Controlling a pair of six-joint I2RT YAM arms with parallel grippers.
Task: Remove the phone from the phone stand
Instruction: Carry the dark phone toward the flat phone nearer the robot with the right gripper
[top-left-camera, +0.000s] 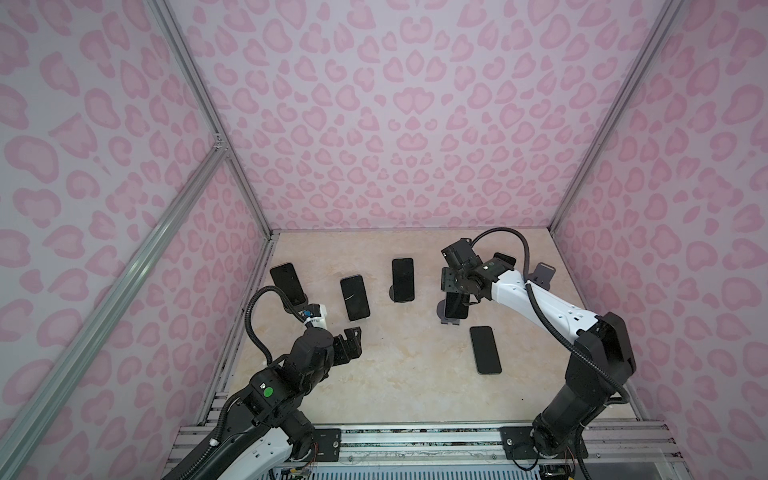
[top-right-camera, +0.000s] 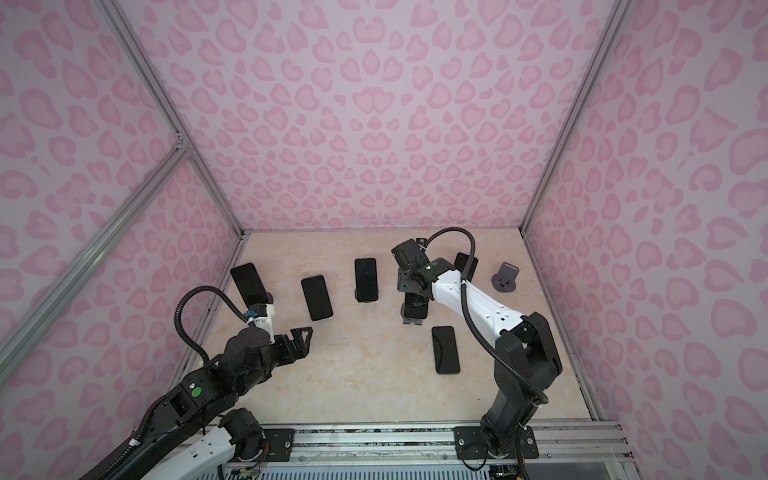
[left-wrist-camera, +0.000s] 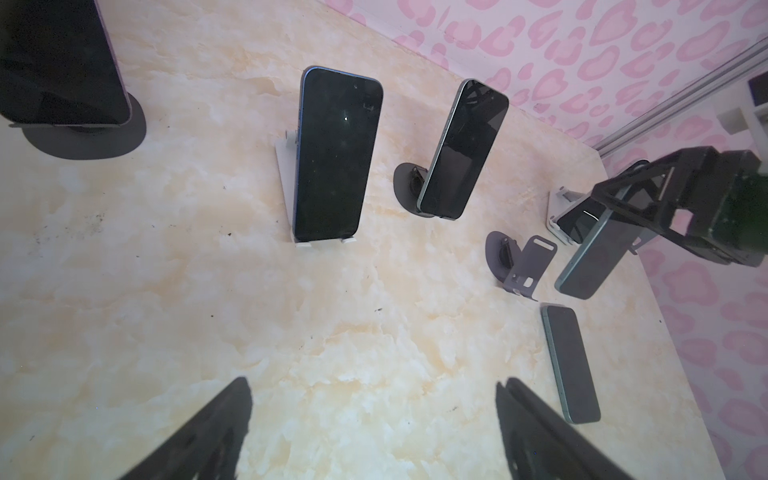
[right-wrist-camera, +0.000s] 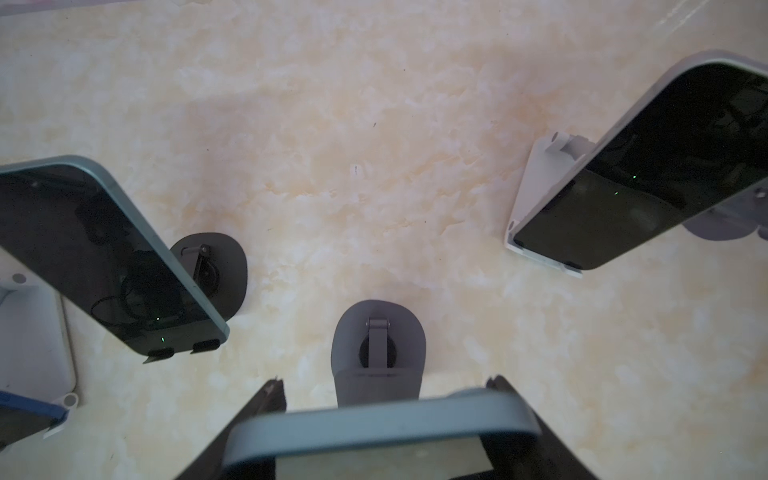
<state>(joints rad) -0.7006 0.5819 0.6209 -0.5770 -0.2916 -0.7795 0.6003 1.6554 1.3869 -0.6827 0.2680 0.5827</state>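
Note:
My right gripper (top-left-camera: 455, 301) (right-wrist-camera: 386, 384) is shut on the phone (right-wrist-camera: 382, 419), its fingers pressing both long edges near the top. The phone is dark-screened with a grey-blue rim (top-left-camera: 456, 308) (top-right-camera: 416, 309). Just beneath it stands the grey phone stand (right-wrist-camera: 378, 345) (top-left-camera: 451, 321), with a round base and a hinged back plate. In the left wrist view the phone (left-wrist-camera: 594, 253) hangs tilted beside that stand (left-wrist-camera: 525, 266), with a gap showing between them. My left gripper (top-left-camera: 352, 334) (left-wrist-camera: 374, 386) is open over bare table at the front left, holding nothing.
Other phones lean on stands at the left (top-left-camera: 286, 282), left of middle (top-left-camera: 354, 298), middle (top-left-camera: 402, 279) and behind the right arm (top-left-camera: 505, 259). One phone lies flat (top-left-camera: 485, 350) in front of the right gripper. An empty stand (top-left-camera: 544, 274) sits at the back right.

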